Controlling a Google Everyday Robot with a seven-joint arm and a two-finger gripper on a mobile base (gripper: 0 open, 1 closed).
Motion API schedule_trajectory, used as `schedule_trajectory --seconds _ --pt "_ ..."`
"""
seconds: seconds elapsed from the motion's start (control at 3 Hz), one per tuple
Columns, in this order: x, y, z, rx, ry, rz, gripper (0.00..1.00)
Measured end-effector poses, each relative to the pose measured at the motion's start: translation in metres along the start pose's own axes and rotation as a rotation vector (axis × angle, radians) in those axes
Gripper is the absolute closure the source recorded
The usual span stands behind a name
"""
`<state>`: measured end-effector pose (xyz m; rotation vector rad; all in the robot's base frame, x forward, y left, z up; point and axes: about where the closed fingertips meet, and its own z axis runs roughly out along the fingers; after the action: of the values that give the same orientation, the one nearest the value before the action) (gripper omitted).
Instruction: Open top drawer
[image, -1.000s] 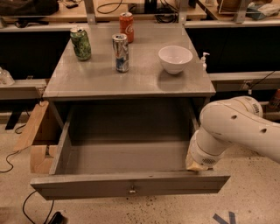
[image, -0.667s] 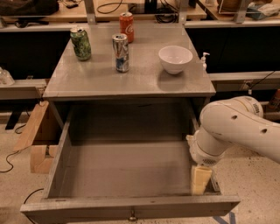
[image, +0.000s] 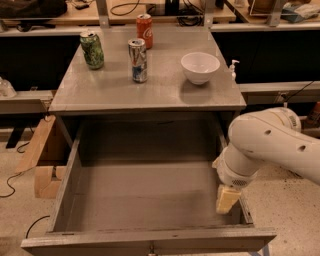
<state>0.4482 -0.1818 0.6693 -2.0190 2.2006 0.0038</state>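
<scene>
The top drawer (image: 150, 200) stands pulled far out from under the grey table (image: 145, 85). Its plain grey inside is bare. Its flat front runs along the bottom of the view, and the top of the small knob (image: 151, 248) just shows at the bottom edge. My gripper (image: 227, 200), pale yellow below the white arm (image: 270, 145), hangs at the drawer's right side wall near the front right corner. The two narrower drawers are out of view.
On the table top stand a green can (image: 92, 49), a red can (image: 144, 30), a silver-blue can (image: 138, 60) and a white bowl (image: 200, 67). A cardboard box (image: 42, 160) sits on the floor left of the drawer. Benches run behind.
The drawer has slid further out toward the camera. My gripper has stayed nearly in place at the drawer's right side.
</scene>
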Motion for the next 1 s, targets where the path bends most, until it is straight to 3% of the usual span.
schedule_trajectory --seconds 0.33,0.67,1.0 --pt "-0.003 -0.010 -0.013 0.012 0.027 -0.016 0.47" --pt "-0.003 -0.032 -0.058 0.044 0.041 -0.051 0.71" --pt "0.015 -0.052 -0.154 0.110 0.020 -0.085 0.99"
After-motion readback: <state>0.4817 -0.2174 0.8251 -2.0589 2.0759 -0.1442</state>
